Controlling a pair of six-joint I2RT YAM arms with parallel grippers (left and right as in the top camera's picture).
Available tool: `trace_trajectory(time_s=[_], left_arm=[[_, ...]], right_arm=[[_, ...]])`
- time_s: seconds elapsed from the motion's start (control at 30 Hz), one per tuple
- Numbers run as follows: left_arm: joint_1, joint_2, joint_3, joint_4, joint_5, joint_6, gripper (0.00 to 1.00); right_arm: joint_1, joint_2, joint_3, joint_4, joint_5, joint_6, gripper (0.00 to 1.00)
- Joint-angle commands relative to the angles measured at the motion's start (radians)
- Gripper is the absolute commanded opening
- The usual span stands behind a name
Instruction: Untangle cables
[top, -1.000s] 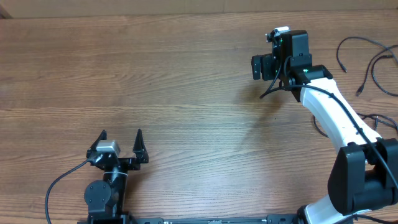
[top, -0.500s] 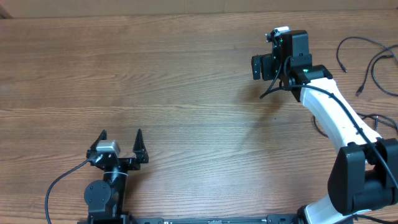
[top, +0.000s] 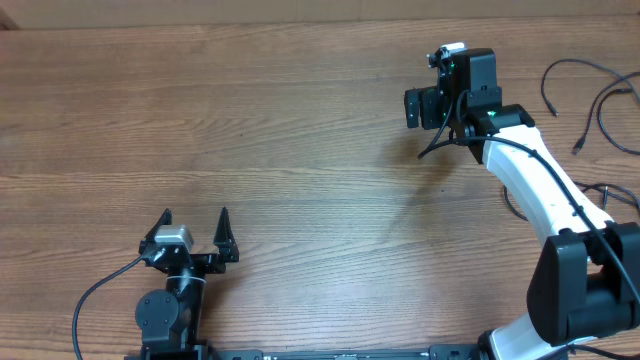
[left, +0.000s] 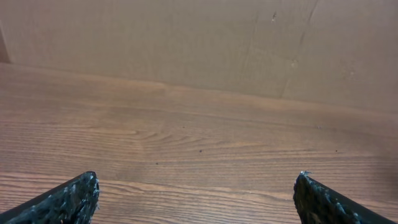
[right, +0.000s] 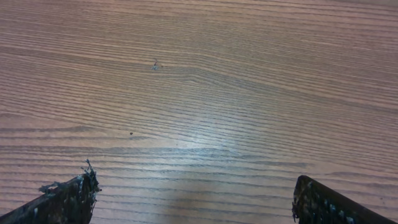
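The cables (top: 600, 112) lie at the counter's (top: 300, 150) right edge, about two o'clock from centre, running out of frame; the right end effector (right: 194, 186) hangs released over bare wood at one o'clock, well apart from them; the left end effector (top: 194, 216) hangs released at eight o'clock. The step looks like reaching for a strand; best to swing toward three o'clock, take one cord near its plug, and draw it clear slowly. Neither wrist view shows a cord; how the strands cross cannot be made out.
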Motion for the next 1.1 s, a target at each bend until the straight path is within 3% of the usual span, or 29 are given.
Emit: trace_trajectory(time_s=[0.0,0.33,0.5,0.7,0.8,1.07], left_arm=[[0.004,-0.010,-0.003,-0.005,-0.015,0.016,1.00],[0.004,-0.010,-0.003,-0.005,-0.015,0.016,1.00],[0.004,-0.010,-0.003,-0.005,-0.015,0.016,1.00],[0.004,-0.010,-0.003,-0.005,-0.015,0.016,0.99],[0.004,-0.010,-0.003,-0.005,-0.015,0.016,1.00],[0.004,-0.010,-0.003,-0.005,-0.015,0.016,0.99]], right_arm=[[-0.001,-0.024,0.019,0.005,0.003,0.006,1.00],[-0.001,-0.087,0.019,-0.006,0.024,-0.005,1.00],[-0.001,-0.216,0.017,-0.129,0.017,-0.005,1.00],[-0.001,-0.391,-0.063,-0.139,-0.013,0.001,1.00],[-0.001,-0.472,-0.153,-0.076,-0.049,0.003,1.00],[-0.002,-0.721,-0.583,0.296,-0.166,0.003,1.00]])
